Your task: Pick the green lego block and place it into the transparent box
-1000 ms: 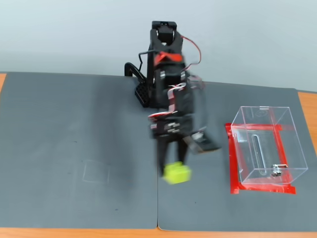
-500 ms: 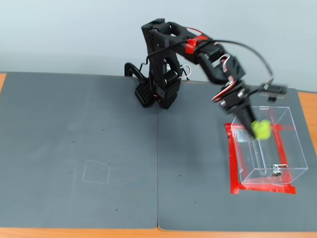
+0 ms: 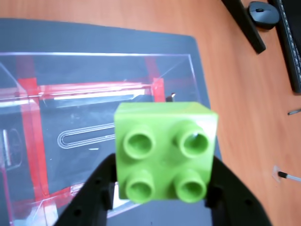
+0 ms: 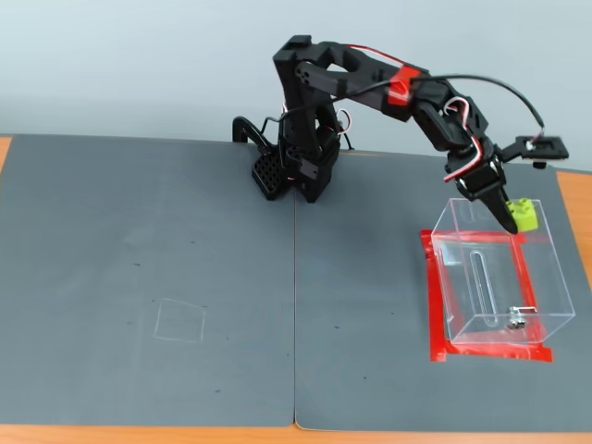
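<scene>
Start with the desk: in the fixed view its dark mat runs nearly edge to edge, with bare wood showing only at the corners and along the near edge. The arm stands at the middle of the far edge and reaches toward the right edge.

Next, the transparent box sits close to the right edge, about midway between far and near edges, on its red tape. Its long axis runs from far edge to near edge, and the small latch faces the near edge.

Your pincer is pinching the green lego block, which is held in the air at the far rim of the box, toward its right corner. That is the relation your release turns on: the opening lies from the block toward the near edge, so I judge you need to carry it a little that way before letting go.

The fixed view cannot tell you whether the block is inside the rim or just over it. The wrist view does more: the block shows studs toward the camera, clamped between both black fingers, with the box wall behind it.
</scene>
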Motion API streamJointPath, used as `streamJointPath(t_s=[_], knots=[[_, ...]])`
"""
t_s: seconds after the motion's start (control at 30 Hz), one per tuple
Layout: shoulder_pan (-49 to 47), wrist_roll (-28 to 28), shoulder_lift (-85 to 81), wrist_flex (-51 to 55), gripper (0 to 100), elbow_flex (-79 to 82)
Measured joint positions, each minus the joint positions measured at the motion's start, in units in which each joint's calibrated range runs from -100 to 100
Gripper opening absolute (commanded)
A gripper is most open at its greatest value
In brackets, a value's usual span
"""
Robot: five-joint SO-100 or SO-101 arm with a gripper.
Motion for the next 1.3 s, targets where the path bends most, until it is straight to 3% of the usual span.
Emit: streamJointPath(t_s=[0.6, 0.83, 1.3], knots=[[-1.18, -1.56, 4.5, -3.3, 14, 0.0], [-1.18, -2.05, 4.5, -3.3, 29, 0.0], [-0.74, -2.05, 4.5, -3.3, 30, 0.0]])
